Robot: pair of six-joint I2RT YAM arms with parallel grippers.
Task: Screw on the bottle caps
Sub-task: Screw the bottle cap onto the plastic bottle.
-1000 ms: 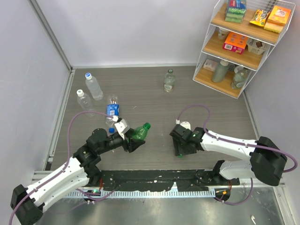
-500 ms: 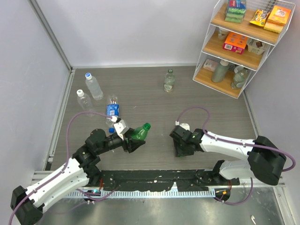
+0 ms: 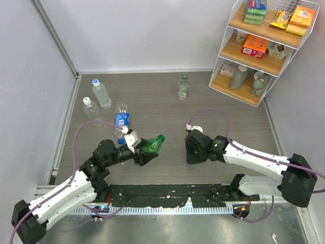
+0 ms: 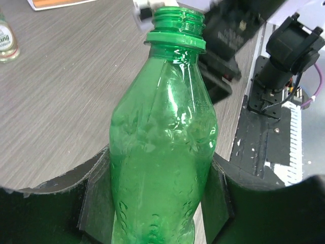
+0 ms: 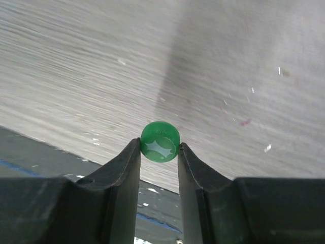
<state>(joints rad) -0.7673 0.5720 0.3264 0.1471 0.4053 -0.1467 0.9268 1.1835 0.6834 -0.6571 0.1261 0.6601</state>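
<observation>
My left gripper [image 3: 144, 154] is shut on the translucent green bottle [image 3: 150, 146] and holds it tilted, with the open neck [image 3: 160, 138] pointing right. In the left wrist view the bottle [image 4: 162, 152] fills the space between the pads and its threaded mouth [image 4: 175, 20] is bare. My right gripper [image 3: 191, 150] is shut on the small green cap [image 5: 160, 141], held at the fingertips above the table, a short way right of the bottle's mouth. A cola-label bottle [image 3: 122, 118] lies behind the left arm, with a small blue cap [image 3: 120, 141] near it.
Two clear bottles [image 3: 102, 94] [image 3: 92, 109] stand at the far left by the wall. A clear bottle with a dark cap [image 3: 183, 87] stands at the back. A wire shelf [image 3: 259, 46] with snacks fills the back right corner. The black base rail [image 3: 167, 195] runs along the near edge.
My right gripper has lifted off the table with the green cap and moved up and left toward the bottle's mouth. The left gripper and green bottle have barely moved.
</observation>
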